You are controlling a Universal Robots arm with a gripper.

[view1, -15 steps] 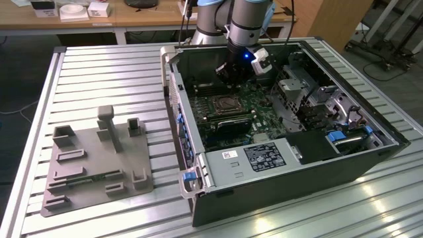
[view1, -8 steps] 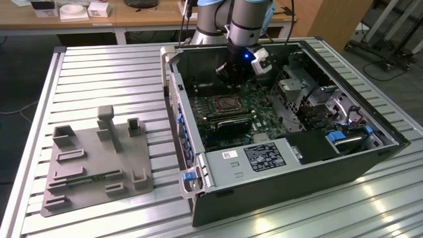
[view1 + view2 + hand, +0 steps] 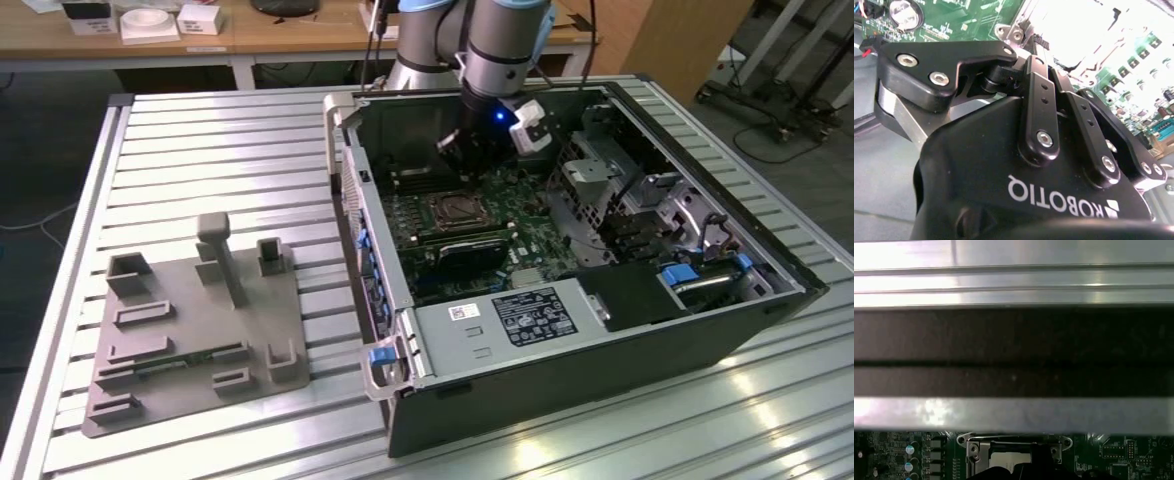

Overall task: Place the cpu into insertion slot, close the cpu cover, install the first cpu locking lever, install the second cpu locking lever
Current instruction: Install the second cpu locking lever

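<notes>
A ribbed metal worktop (image 3: 214,150) carries an open computer case (image 3: 587,370) and, to the exterior view's left of it, a grey fixture block (image 3: 187,340). Inside the case the green circuit board (image 3: 534,225) lies flat, with the insertion slot (image 3: 458,211) set in it. The arm (image 3: 501,40) is lowered into the case, and the tool (image 3: 470,150) is held just above the board, close beside the slot on its far side.

In the first wrist view the silvery surround of the slot (image 3: 1013,452) is seen with a pale square inside it, so the cpu (image 3: 1010,458) is judged to be seated already, though this cannot be told for certain. Whether the cpu cover is shut, and whether either locking lever is latched, cannot be made out.

In the second wrist view the fingers (image 3: 1038,107) of the tool are seen drawn together, with nothing gripped as far as can be seen.
</notes>
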